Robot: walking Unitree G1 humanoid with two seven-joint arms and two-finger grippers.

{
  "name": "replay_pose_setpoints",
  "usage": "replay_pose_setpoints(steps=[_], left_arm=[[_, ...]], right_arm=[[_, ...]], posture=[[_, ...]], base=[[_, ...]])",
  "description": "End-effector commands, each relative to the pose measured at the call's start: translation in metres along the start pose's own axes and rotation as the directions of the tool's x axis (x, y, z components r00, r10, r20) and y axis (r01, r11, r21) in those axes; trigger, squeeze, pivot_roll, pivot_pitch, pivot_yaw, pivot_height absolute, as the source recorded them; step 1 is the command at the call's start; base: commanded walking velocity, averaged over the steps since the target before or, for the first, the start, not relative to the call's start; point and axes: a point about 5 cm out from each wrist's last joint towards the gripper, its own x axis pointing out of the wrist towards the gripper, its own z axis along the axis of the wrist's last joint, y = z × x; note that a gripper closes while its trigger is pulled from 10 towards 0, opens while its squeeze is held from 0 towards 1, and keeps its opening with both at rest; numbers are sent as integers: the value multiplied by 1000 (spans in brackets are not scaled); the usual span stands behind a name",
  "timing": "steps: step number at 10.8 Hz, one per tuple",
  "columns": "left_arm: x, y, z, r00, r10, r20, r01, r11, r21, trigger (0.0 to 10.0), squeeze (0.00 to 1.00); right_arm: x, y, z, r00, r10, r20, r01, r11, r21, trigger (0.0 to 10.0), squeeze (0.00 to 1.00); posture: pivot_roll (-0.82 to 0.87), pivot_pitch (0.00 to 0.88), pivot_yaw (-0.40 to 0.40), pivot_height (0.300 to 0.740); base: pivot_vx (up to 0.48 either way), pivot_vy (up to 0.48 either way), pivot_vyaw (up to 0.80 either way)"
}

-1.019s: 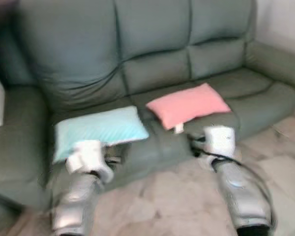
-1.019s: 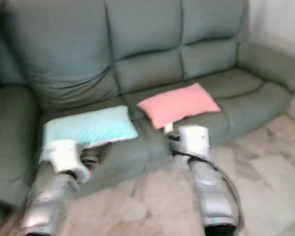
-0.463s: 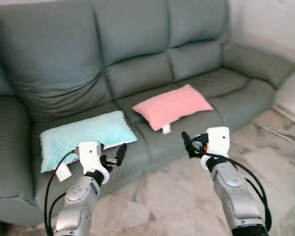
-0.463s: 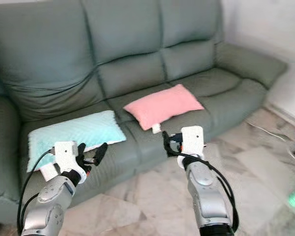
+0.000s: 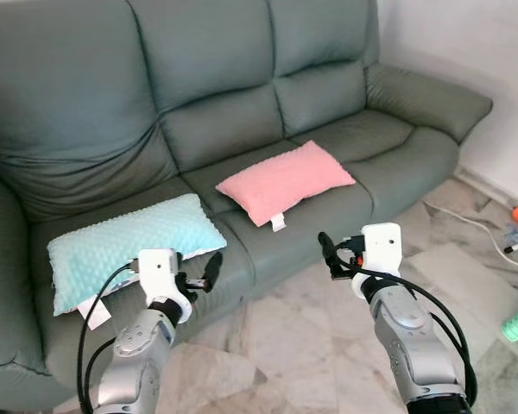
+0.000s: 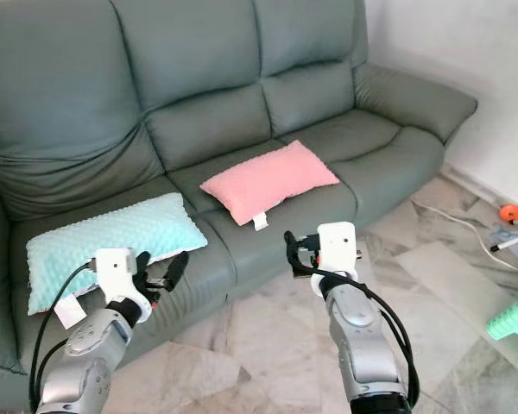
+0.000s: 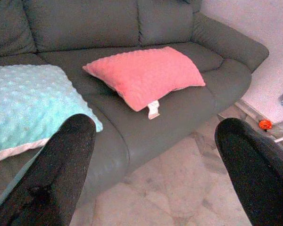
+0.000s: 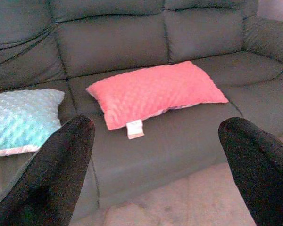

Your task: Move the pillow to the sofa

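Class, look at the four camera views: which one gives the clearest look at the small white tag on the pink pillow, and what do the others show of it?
The right wrist view: the white tag hangs large at the front edge of the pink pillow, between the open end effector fingers. The left wrist view shows it almost as well, though smaller. Both eye views show it only as a tiny white flap.

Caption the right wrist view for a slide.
Open right gripper faces a pink pillow and a teal pillow lying on the grey sofa.
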Motion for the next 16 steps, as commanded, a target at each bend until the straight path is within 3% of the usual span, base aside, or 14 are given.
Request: replay_pose_setpoints(steps=[1, 11, 16], left_arm=[[-1, 0, 0, 1000, -7, 1, 7, 1000, -1, 10000, 0], [-2, -2, 0, 999, -32, -6, 32, 999, -8, 10000, 0], [-2, -2, -1, 999, -39, -12, 38, 999, -10, 10000, 0]], right_arm=[[0, -1, 6, 1000, -3, 19, 3, 1000, -3, 10000, 0], [0, -1, 5, 1000, -7, 20, 7, 1000, 5, 10000, 0], [0, -1, 4, 1000, -5, 14, 5, 1000, 2, 10000, 0]], posture=[[-211, 62, -11, 740], [-208, 63, -8, 740], [-210, 63, -10, 740]], base=[[240, 0, 0], [299, 0, -124], [292, 0, -748]])
